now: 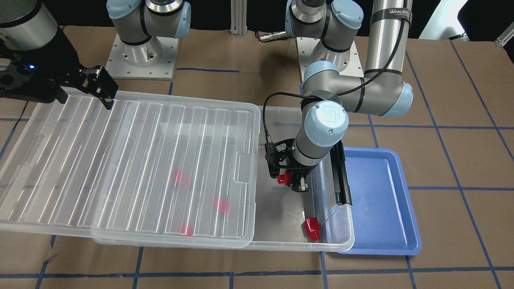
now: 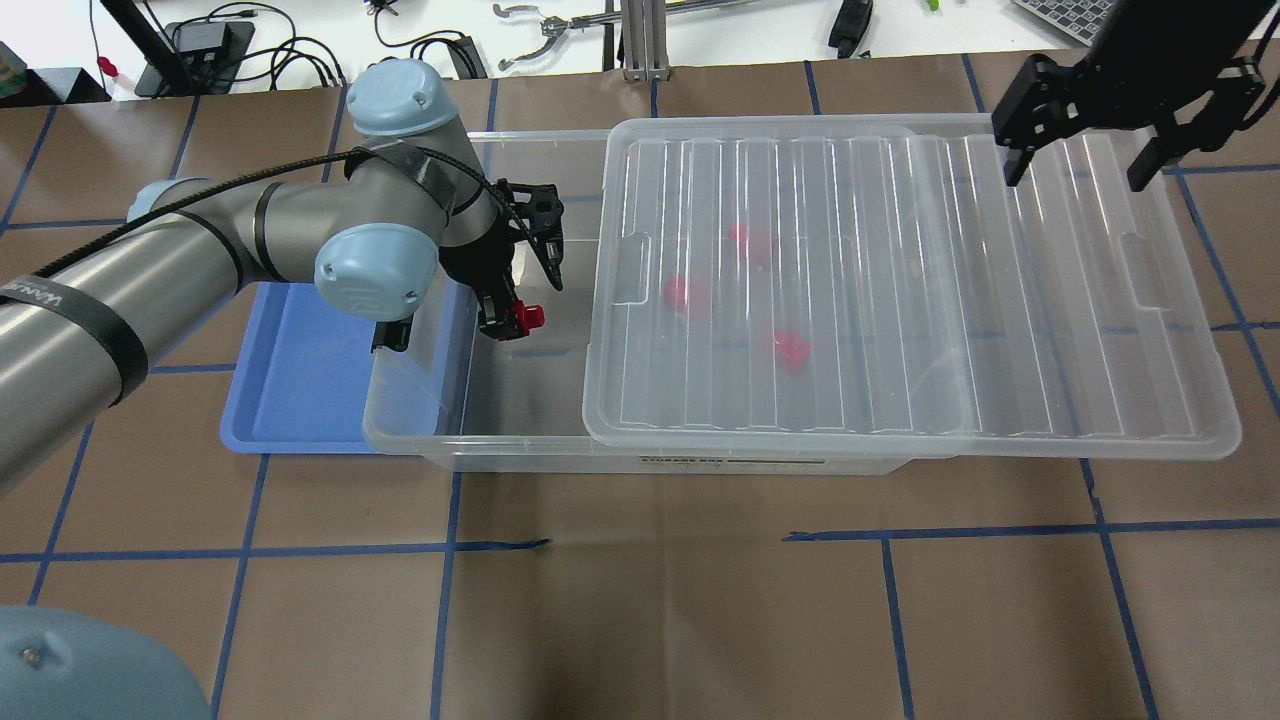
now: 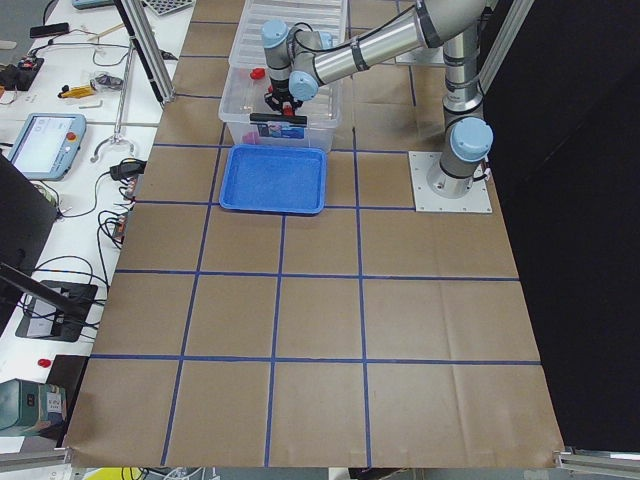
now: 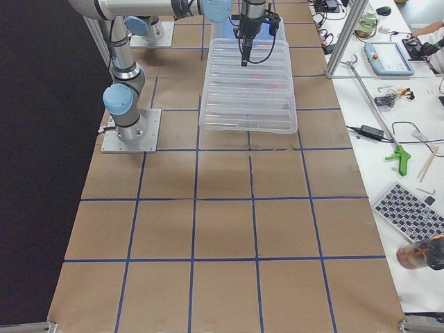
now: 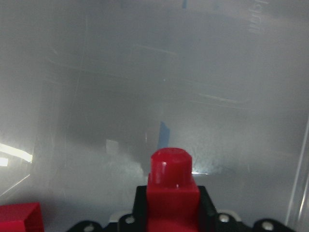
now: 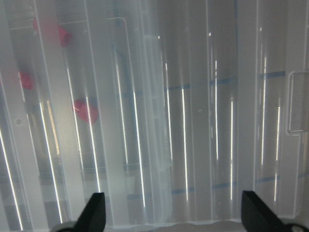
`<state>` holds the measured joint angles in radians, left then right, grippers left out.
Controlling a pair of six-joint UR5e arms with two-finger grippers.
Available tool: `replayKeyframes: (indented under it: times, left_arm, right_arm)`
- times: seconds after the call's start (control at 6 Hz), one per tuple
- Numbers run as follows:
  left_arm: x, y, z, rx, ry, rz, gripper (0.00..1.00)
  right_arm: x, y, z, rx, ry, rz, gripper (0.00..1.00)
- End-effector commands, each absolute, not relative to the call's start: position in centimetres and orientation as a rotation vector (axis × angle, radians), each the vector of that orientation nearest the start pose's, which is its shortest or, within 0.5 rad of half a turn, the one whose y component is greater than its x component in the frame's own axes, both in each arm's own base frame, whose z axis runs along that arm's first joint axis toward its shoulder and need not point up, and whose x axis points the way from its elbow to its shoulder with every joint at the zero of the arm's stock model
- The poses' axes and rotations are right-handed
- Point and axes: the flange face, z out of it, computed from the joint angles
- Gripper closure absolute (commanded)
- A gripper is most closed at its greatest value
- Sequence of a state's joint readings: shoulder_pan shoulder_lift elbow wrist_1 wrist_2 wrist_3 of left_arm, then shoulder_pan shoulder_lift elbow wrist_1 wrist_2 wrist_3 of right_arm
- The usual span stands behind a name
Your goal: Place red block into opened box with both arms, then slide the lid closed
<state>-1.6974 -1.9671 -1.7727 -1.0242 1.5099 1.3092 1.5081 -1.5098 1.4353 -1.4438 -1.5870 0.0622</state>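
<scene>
Left gripper (image 2: pixel 512 318): fingers pinching the red block (image 2: pixel 528 318), over the uncovered strip of the box (image 2: pixel 420 440).
Open strip: runs between the lid's (image 2: pixel 900 290) short edge and the latch-end wall; held block sits near mid-strip, apart from both.
Loose block (image 1: pixel 312 228): on the box floor by the latch-end corner.
Lid: covers the rest and overhangs the opposite end; three covered blocks (image 2: pixel 790 350) show beneath.
Right gripper (image 2: pixel 1076 172): fingers spread over the lid's overhanging corner; contact unclear.
Blue tray (image 2: pixel 290 400): on the tabletop at the latch end.

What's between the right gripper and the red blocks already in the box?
The clear lid: the open right gripper hangs above it, and three red blocks show blurred through its ribs. Clearest in the right wrist and overhead views.
</scene>
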Motion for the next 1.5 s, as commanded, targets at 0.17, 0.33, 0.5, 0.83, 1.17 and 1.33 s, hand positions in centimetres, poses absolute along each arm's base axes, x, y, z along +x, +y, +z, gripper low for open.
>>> replayKeyframes:
  times: [0.17, 0.33, 0.5, 0.83, 1.17, 1.33]
  left_arm:
    - [-21.3, -56.2, 20.7, 2.119, 2.423, 0.03, 0.37]
    - [-21.0, -56.3, 20.9, 2.115, 2.425, 0.031, 0.1]
    - [-20.6, -57.1, 22.7, 2.09, 2.425, -0.002, 0.03]
    - [-20.0, -56.0, 30.2, 2.069, 2.45, 0.01, 0.02]
    - [-19.3, -53.3, 40.6, 1.931, 2.542, 0.126, 0.02]
    - [-19.3, -52.1, 43.6, 1.936, 2.545, 0.138, 0.02]
  right_arm:
    - [12.9, -50.8, 51.3, 0.157, 3.14, 0.101, 0.0]
    - [13.2, -50.8, 51.3, 0.149, 3.138, 0.106, 0.0]
    - [13.3, -50.7, 51.2, 0.147, 3.135, 0.109, 0.0]
    - [13.3, -50.6, 51.5, 0.147, 3.135, 0.101, 0.0]
    - [13.2, -50.7, 51.4, 0.147, 3.136, 0.099, 0.0]
    - [12.7, -51.0, 51.3, 0.145, 3.136, 0.101, 0.0]
